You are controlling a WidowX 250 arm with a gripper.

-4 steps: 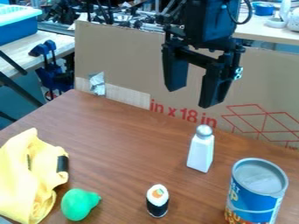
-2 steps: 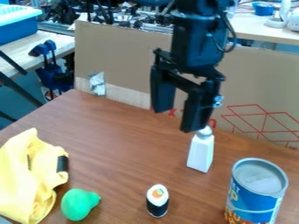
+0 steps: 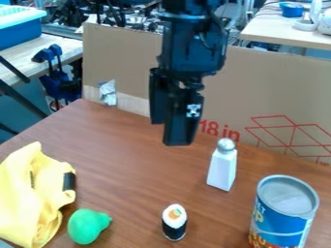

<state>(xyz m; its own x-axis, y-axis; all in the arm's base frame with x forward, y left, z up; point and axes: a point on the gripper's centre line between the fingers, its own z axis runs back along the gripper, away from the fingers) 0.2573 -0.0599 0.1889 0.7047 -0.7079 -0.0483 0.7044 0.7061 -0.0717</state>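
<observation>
Gripper hangs over far part of brown wood-look table, abt mid-view, fingers spread w/ nothing btwn them; one tip sits lower in view than the other. Nearest thing = white salt shaker w/ silvery domed top, upright on table, lower & to the R of gripper in view, apart from it. Further R & closer to camera: upright tin can, blue label, grey metal top. Toy sushi roll, black wrap, white top w/ orange & green centre, stands nr front edge of view, btwn can & green toy pear. Pear lies just beside yellow cloth, which is bunched up at far L w/ a black band on its R side. Behind table: cardboard sheet w/ red print & a silvery tape patch low on L. Bkgd L: blue bin on a light worktop; bkgd R: small blue bowl on a 2nd light worktop
</observation>
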